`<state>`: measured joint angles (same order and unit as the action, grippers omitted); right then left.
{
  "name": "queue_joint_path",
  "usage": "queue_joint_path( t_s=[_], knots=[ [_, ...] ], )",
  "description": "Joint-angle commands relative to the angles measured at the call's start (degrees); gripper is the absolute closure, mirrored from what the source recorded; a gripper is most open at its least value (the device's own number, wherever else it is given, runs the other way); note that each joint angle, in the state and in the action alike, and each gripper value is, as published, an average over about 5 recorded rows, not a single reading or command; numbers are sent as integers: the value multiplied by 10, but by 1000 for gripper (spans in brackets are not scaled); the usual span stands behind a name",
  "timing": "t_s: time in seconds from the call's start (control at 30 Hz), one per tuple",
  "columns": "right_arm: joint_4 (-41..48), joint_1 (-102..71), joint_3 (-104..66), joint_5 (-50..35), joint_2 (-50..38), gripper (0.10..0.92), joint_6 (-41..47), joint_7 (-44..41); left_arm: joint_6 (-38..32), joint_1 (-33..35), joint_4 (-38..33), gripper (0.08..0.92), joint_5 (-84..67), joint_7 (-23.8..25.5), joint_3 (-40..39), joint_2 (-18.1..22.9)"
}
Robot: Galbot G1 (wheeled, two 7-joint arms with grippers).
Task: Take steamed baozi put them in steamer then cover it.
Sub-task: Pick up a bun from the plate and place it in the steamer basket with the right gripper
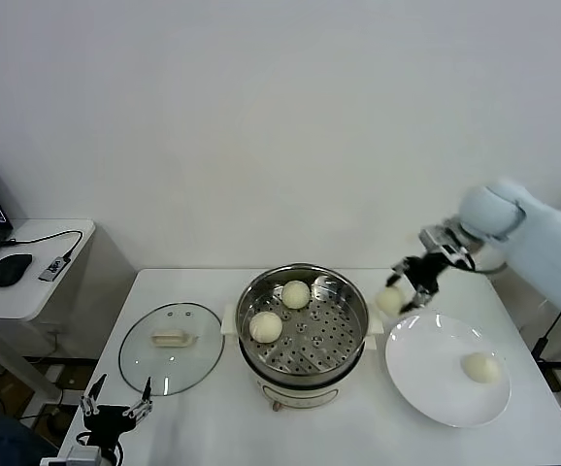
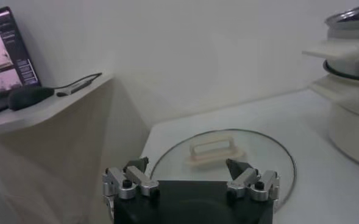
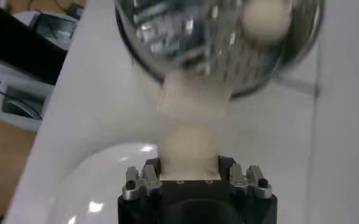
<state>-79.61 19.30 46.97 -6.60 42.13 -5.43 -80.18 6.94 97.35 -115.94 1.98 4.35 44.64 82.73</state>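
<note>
The steamer (image 1: 303,361) stands mid-table with two baozi on its perforated tray, one at the back (image 1: 295,293) and one at the left (image 1: 265,326). My right gripper (image 1: 404,291) is shut on a third baozi (image 1: 389,301) and holds it in the air between the steamer's right handle and the white plate (image 1: 436,383). In the right wrist view that baozi (image 3: 190,149) fills the gap between the jaws, with the steamer (image 3: 167,30) beyond it. A fourth baozi (image 1: 480,367) lies on the plate. The glass cover (image 1: 171,347) lies flat left of the steamer. My left gripper (image 1: 115,406) is open and parked near the cover.
A side desk (image 1: 28,282) with a mouse (image 1: 11,269), cable and laptop stands at the far left. The left wrist view shows the cover (image 2: 222,155) on the table and the steamer's side (image 2: 350,115). The table's back edge lies close behind the steamer.
</note>
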Motion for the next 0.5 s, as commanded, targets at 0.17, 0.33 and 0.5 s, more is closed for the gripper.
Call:
queue_joint_path(
  t_s=[0.17,0.33,0.5],
  knots=[
    [17,106,89,51,145,440,-261,7,-1,8,-14,177,1,-1,7,5],
    [-5,108,114,67,184,440,-301,9,-1,7,-20,177,0,-2,11,8],
    [-18,85,126,108,214,440,-340,11,-1,5,-25,177,-2,-1,14,15]
  ],
)
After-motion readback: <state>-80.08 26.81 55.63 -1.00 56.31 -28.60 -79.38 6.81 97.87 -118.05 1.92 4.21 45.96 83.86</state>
